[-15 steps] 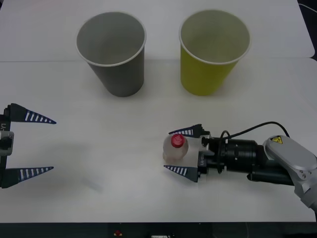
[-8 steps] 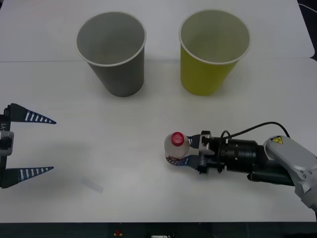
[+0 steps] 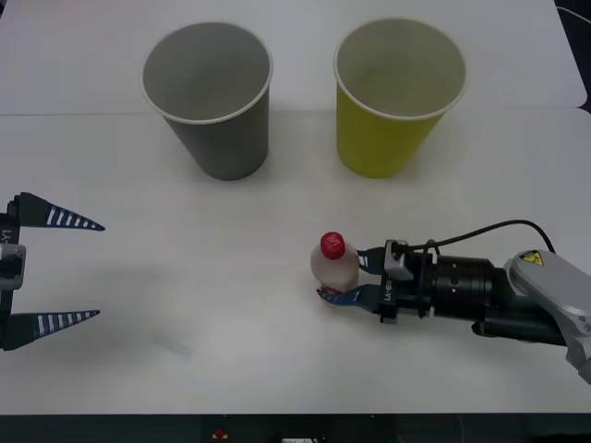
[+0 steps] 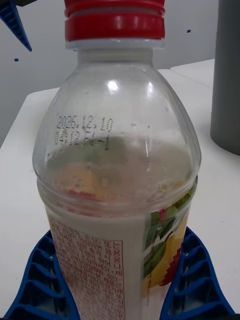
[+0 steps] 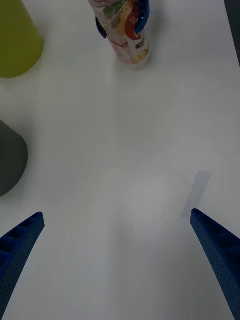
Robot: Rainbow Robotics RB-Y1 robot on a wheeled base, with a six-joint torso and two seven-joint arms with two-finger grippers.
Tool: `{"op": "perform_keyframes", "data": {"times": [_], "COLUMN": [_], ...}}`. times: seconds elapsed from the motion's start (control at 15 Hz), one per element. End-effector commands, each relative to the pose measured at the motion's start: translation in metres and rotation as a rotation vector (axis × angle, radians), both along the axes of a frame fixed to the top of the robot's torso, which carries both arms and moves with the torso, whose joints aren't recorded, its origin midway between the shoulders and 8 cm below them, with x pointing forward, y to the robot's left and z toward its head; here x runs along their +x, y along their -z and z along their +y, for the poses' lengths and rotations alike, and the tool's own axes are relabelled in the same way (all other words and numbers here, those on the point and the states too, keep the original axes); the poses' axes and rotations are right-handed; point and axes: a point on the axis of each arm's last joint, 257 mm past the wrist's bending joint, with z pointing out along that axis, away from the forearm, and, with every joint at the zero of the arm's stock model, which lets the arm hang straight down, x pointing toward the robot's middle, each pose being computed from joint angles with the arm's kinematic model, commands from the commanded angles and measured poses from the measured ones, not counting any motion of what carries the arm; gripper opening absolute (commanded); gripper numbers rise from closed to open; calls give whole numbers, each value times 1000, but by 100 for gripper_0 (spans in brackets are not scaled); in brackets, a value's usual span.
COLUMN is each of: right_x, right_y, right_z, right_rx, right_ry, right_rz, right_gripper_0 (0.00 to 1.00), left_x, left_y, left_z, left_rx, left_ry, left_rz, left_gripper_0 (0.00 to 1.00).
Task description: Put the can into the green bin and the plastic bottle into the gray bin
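Observation:
The plastic bottle (image 3: 332,266), clear with a red cap, is at the table's front right. My right gripper (image 3: 340,280) is shut on its lower body. In the right wrist view the blue fingers (image 4: 35,282) press both sides of the plastic bottle (image 4: 120,175). The left wrist view shows the plastic bottle (image 5: 125,32) slightly tilted. The gray bin (image 3: 211,101) stands at the back left and the green bin (image 3: 397,97) at the back right, both upright. My left gripper (image 3: 97,270) waits open at the left edge. The can is out of view.
A small clear strip (image 3: 175,346) lies flat on the white table (image 3: 231,231) between my two arms. My right arm and its black cable (image 3: 480,238) stretch in from the right. A seam (image 3: 83,113) crosses the table behind the bins.
My right gripper's fingers stood open around the bottle, then shut on it. The gripper and bottle have since shifted slightly to the right. The left arm has not moved.

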Motion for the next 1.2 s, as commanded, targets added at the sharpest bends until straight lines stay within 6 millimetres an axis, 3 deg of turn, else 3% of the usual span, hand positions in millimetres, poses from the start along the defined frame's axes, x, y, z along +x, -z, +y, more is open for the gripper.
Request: {"op": "perform_keyframes", "data": {"times": [0.07,0.4,0.67,1.2], "right_x": [-4,-9,-15,-19], "right_y": [-14,-43,-68,-131], "right_z": [-3,-27,-35,-24], "right_rx": [-16,-119,-197,-217], "right_ry": [35,99,143,260], "right_rz": [26,68,161,287], "right_gripper_0": [0,0,0,0], "left_x": [0,0,0,0], "left_y": [0,0,0,0], "left_z": [0,0,0,0], "left_rx": [0,0,0,0], "left_ry": [0,0,0,0], "left_rz": [0,0,0,0], "left_gripper_0": [100,100,100,100]}}
